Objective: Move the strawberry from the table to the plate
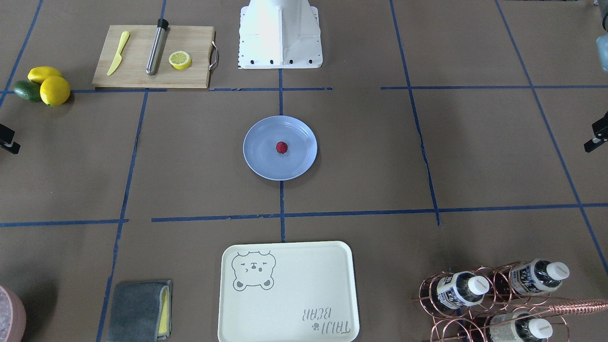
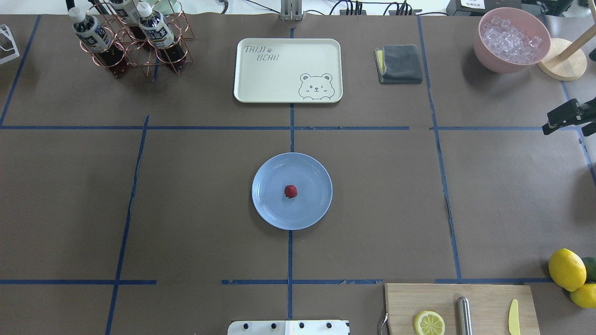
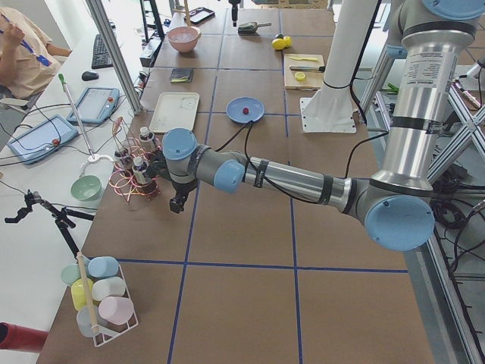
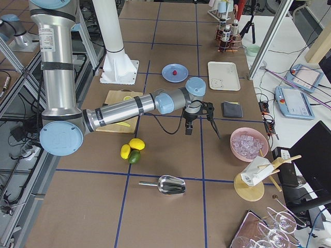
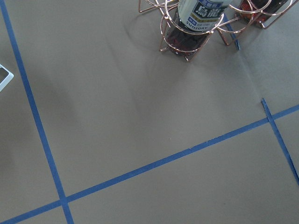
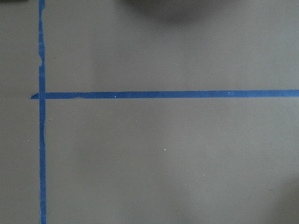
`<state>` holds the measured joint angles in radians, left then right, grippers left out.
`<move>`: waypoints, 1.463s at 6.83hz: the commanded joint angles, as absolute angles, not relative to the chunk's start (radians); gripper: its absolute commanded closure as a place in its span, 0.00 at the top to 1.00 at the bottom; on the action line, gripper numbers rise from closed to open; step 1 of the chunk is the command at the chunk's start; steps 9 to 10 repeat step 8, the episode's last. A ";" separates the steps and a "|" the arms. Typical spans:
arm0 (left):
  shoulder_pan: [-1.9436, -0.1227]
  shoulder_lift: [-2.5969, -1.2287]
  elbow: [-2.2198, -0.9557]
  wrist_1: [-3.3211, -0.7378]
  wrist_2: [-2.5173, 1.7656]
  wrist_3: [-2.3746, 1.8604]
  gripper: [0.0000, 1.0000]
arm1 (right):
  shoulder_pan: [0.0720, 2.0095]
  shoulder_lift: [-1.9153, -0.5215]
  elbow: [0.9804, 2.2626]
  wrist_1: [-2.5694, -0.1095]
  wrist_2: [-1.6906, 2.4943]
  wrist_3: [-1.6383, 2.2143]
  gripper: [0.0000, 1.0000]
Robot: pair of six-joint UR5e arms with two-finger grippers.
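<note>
- Already the strawberry (image 2: 290,191) is sitting centred on the pale blue plate (image 2: 270,211), in the middle of the table (image 2: 186,195).
- The right gripper (image 2: 551,123) and left gripper (image 1: 591,142) are hanging well off to either side, neither clearly nearer; both are spread wide.

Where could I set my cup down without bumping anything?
The wide bare squares either side of the plate, and the strip between it and the bear tray. Crowded: the bottle rack corner, the ice bowl by the cloth, the cutting board beside the lemons.
</note>
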<state>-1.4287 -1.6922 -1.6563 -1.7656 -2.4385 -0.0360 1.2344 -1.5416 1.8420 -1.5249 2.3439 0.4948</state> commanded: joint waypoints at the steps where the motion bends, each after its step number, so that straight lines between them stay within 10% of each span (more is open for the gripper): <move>1: -1.430 -1.669 -1.673 -1.767 -2.430 -0.035 1.00 | 1.235 -1.543 1.841 -1.525 2.344 0.495 1.00; 10: -1.439 -1.641 -1.767 -1.861 -2.464 -0.037 1.00 | 1.236 -1.546 1.850 -1.523 2.345 0.495 1.00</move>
